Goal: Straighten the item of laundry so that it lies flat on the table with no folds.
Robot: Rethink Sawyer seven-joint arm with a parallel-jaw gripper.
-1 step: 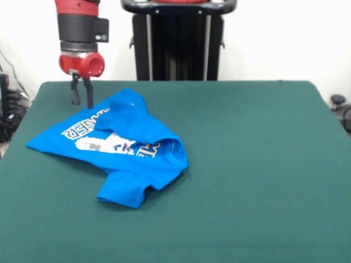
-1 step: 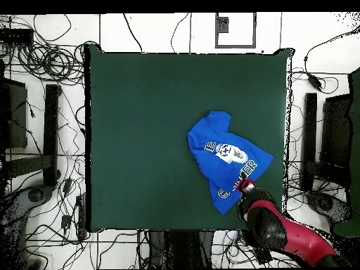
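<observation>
A: Item one: the T-shirt (image 1: 123, 145). Location?

B: On the table (image 1: 247, 164), toward the left half in the front view, nearer the far edge than the near one. Bright blue, print side up, the white lettering partly swallowed by a fold. Condition: crumpled, one flap doubled over the middle, a sleeve sticking out toward the near side.

A: Item two: the gripper (image 1: 81, 98).

B: Hanging just past the shirt's far-left edge, fingertips low, close to the cloth. Jaws wide open, a broad gap between the two dark fingers, nothing held. In the overhead view the gripper (image 2: 244, 185) sits right at the hem side of the T-shirt (image 2: 225, 155), by the lettering.

A: Bearing of shirt from jaws?

B: The cloth spreads away from the fingers, toward the table's middle and near side. Its long axis runs diagonally from that far-left edge down to the bunched sleeve.

A: Judgement?

B: The nearest edge is the likely pinch point; pulling it outward, away from the bunched end, should open the fold.
</observation>
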